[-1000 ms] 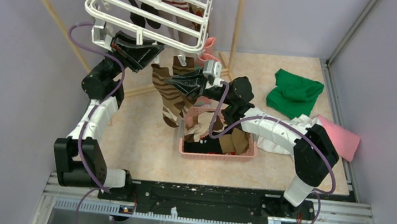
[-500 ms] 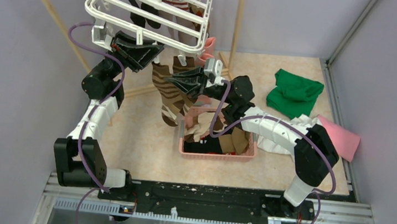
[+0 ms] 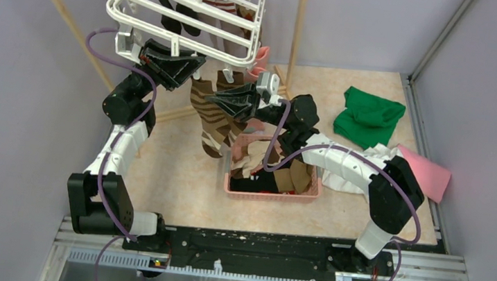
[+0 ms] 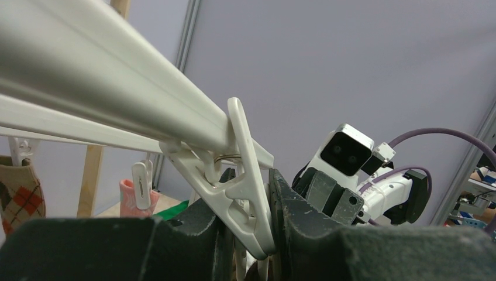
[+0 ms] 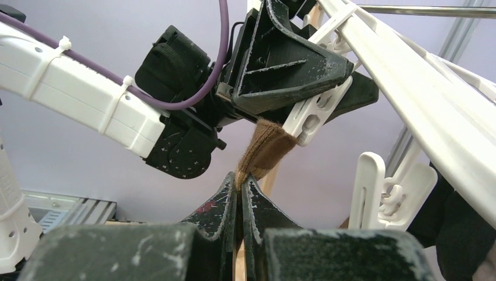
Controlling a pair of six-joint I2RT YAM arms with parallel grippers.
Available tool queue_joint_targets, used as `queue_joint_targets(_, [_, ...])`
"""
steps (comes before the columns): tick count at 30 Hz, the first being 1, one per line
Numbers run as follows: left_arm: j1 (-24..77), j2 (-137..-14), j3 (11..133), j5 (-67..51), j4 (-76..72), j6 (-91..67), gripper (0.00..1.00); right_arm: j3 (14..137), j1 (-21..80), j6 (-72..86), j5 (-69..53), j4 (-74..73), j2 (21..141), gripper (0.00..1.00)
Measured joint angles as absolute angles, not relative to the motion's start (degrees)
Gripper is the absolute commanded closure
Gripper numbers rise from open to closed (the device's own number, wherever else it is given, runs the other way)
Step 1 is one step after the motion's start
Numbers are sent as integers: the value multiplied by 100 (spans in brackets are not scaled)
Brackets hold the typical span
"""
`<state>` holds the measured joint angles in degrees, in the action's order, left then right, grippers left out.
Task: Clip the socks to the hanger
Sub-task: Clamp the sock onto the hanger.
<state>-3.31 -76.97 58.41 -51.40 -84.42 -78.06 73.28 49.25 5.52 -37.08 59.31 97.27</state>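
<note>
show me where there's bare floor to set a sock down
Bare tabletop lies between the left arm and the pink basket, and a strip runs in front of it. A smaller patch sits between the wooden post and the green cloth. Crowded: under the hanger, where socks hang, and by the white cloth and pink cloth.

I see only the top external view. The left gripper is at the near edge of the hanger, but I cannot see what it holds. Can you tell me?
Observer: In the left wrist view, the left gripper has its jaws pressed on both sides of a white clip hanging from the hanger.
Operator: Does the right gripper hold the sock?
Observer: Yes. The right gripper is shut on the brown sock near its ribbed end.
Operator: Is that end inside the clip?
Observer: It touches the clip's lower end; whether it sits between the two halves, I cannot tell.
</note>
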Motion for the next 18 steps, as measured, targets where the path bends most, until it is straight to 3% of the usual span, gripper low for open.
queue_joint_targets(18, [-327, -7697, 5841, -5144, -8442, -7800, 99, 7557, 4921, 838, -3603, 6003, 9730, 100])
